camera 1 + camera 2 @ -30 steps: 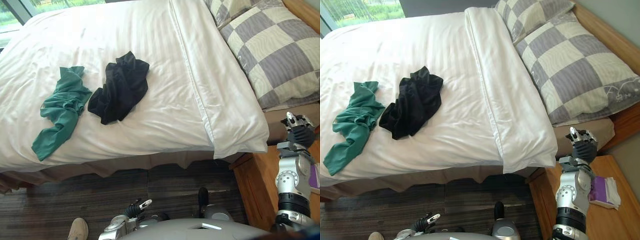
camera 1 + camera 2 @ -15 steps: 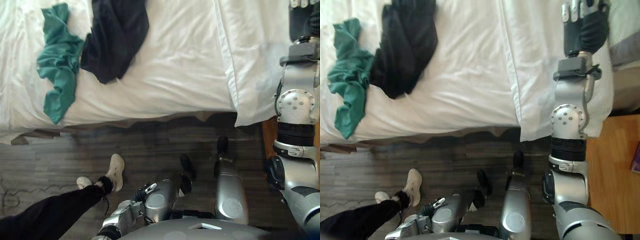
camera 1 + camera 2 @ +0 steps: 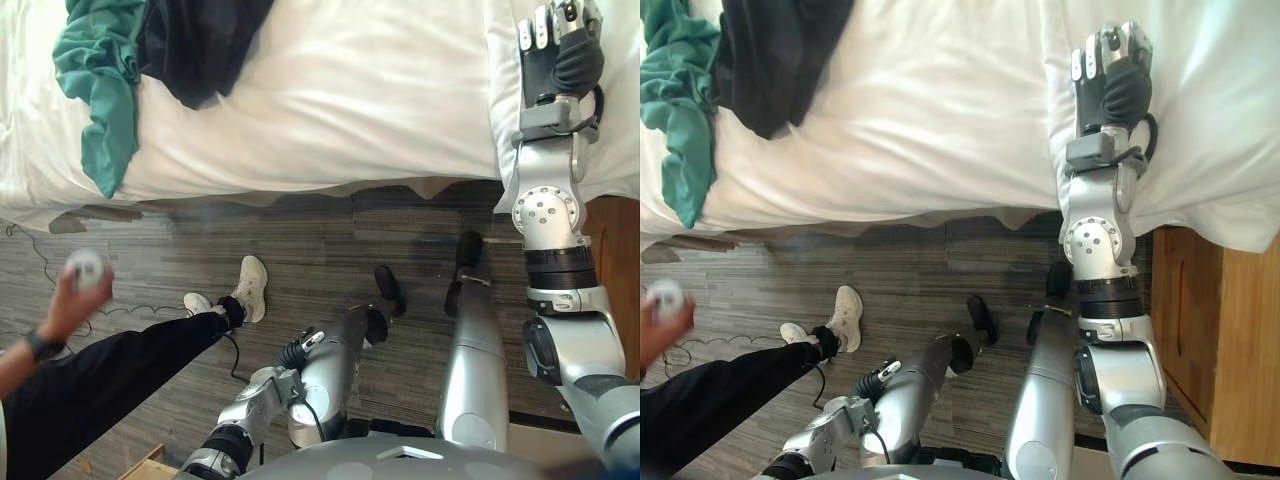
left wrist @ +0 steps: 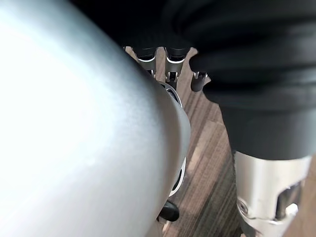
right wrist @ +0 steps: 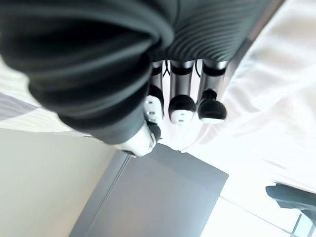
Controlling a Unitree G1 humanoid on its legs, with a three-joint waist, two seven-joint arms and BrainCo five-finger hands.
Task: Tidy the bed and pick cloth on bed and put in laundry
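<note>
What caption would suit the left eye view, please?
Right hand over the bed; green cloth and black cloth lie untouched.

silver-grey arm, dark ribbed right hand (silver fingers)

Bed sheet is white cloth, smooth with a faint sheen and soft creases. Green cloth is matt and crumpled; black cloth is matt and rumpled. Floor has dark wood-look planks with streaky grain and low sheen. Nightstand is orange-brown wood, smooth, satin finish. Right hand has a matt dark ribbed cover and glossy silver, metal-like fingers. Shoe is white and matt.
</note>
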